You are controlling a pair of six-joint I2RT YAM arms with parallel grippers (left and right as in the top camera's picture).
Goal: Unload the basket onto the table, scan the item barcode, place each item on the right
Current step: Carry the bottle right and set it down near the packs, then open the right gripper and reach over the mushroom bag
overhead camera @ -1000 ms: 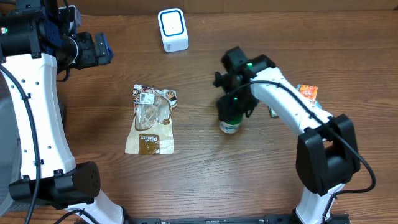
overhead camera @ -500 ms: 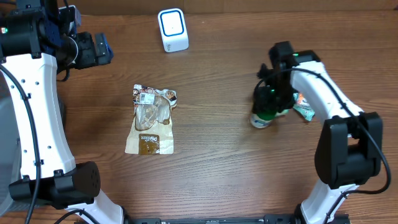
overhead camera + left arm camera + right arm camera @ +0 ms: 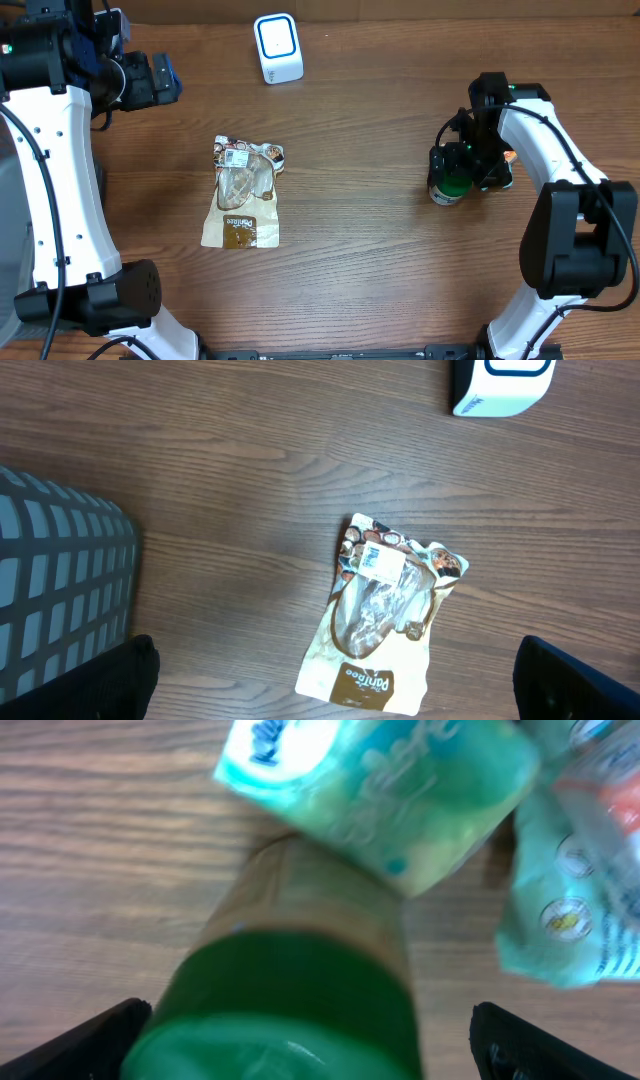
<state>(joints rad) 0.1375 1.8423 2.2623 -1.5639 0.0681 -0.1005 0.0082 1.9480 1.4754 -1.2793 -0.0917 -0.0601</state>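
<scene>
- Wooden table [image 3: 350, 270] bearing scanner [image 3: 278, 47].
- Bottle [image 3: 447, 190] sitting far right of scanner; right gripper [image 3: 458, 168] straddling it, jaws spread wide, not clamping.
- Pouch [image 3: 243, 192] lying before scanner.
- Left gripper [image 3: 165, 80] hanging left of scanner, wide, empty.

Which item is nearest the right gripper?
The green-lidded jar, directly between the fingers of the right gripper. The teal packets lie just beyond it, and the brown snack pouch lies flat far across the table.

The bottle [image 3: 449, 185] under my wrist has a bright green cap; the packet [image 3: 380, 790] beside it is teal and white (lettering blurred). The table [image 3: 350, 280] is brown wood grain, the pouch [image 3: 243, 192] tan with a white label, the scanner [image 3: 278, 47] white ringed blue.
</scene>
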